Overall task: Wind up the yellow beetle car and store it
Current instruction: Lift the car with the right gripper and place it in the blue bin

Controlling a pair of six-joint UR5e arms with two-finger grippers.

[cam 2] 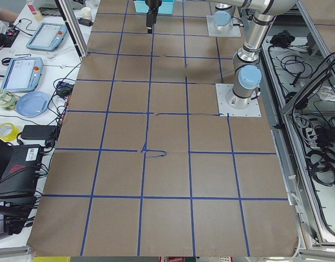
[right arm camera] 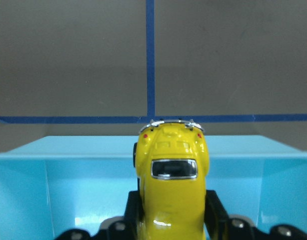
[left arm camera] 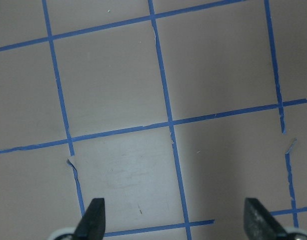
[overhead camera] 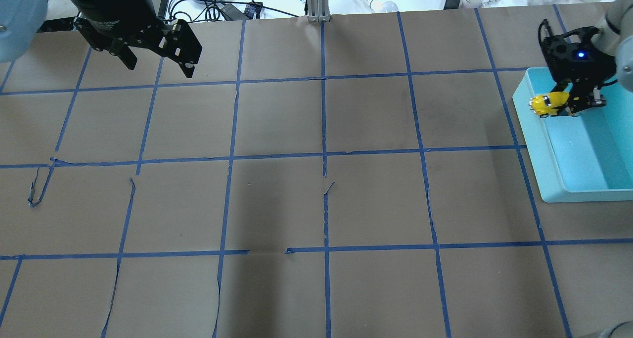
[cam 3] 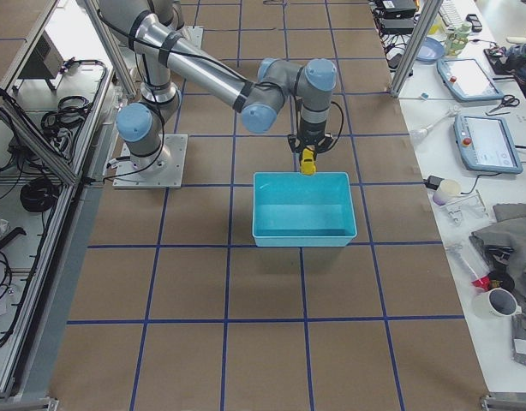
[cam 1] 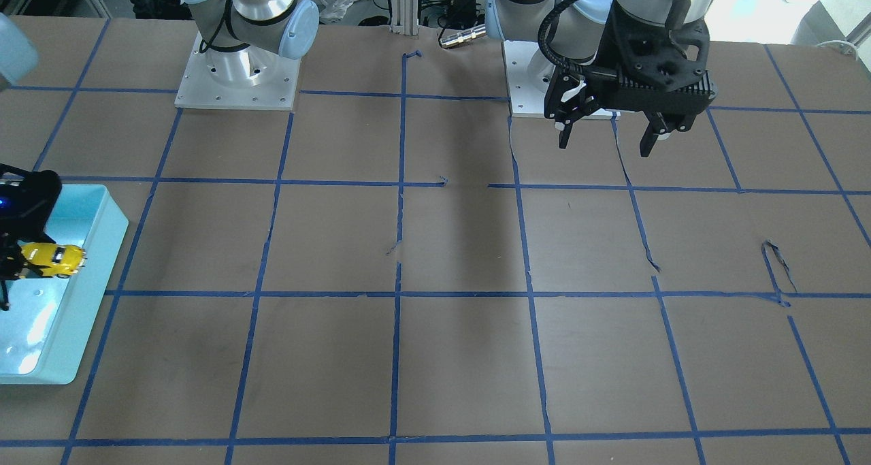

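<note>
Right pincer [overhead camera: 576,105] pinched tiny bright yellow beetle toy car [overhead camera: 546,104], fingers pressed on car's two sides. Car was held in air at far right of brown paper-covered table with blue tape grid [overhead camera: 277,204], above rim of turquoise plastic bin [overhead camera: 578,195] at middle of bin's left side, clear of bin floor. Car's free end stuck out past fingers toward table centre. Left pincer [overhead camera: 160,68] was spread wide, gripping nothing, hovering over bare table at far left, well apart from car and bin.
</note>
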